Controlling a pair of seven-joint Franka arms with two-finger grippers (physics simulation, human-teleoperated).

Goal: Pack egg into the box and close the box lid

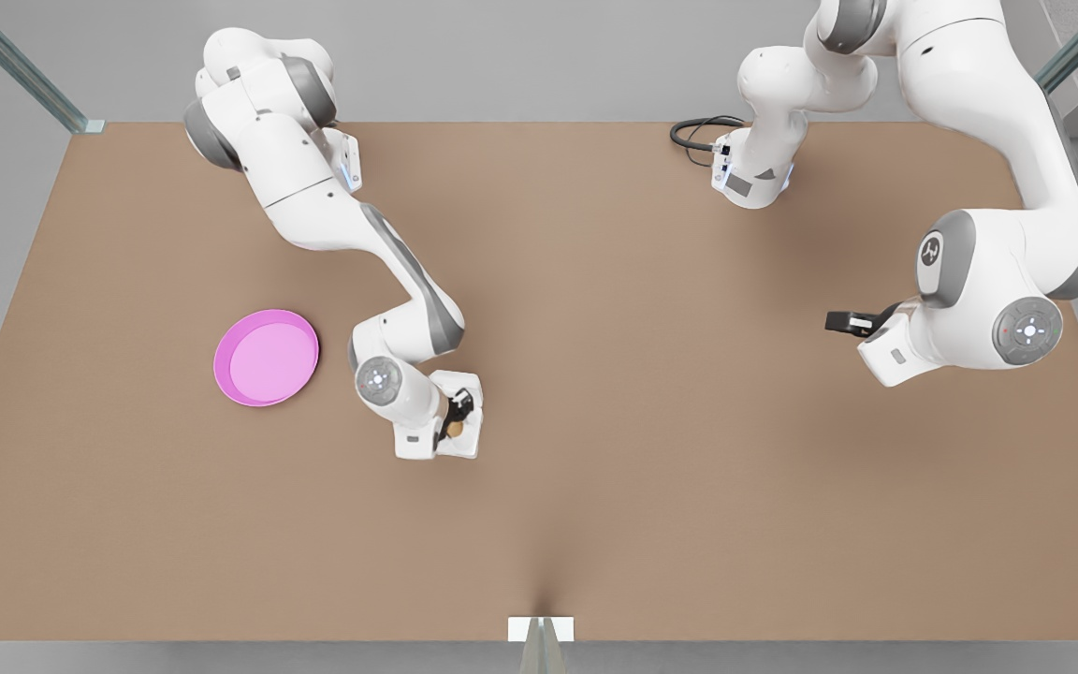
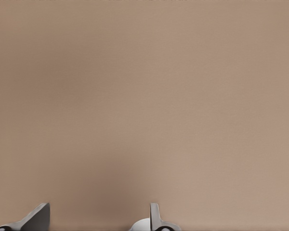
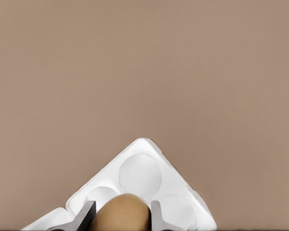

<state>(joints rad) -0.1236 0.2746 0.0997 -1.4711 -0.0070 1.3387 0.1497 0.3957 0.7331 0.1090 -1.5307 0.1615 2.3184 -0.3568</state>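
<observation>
The tan-brown egg sits between the fingers of my right gripper, which is shut on it just above the box, a white carton with round cups. In the front view this gripper is at the centre-left of the table, with the egg over the box. A white flap at the carton's edge may be the box lid; I cannot tell how it lies. My left gripper is open over bare table, and it hangs far off at the front view's right.
A round pink plate lies on the brown table towards the front view's left of the box. A black cable loops at the far edge beside an arm base.
</observation>
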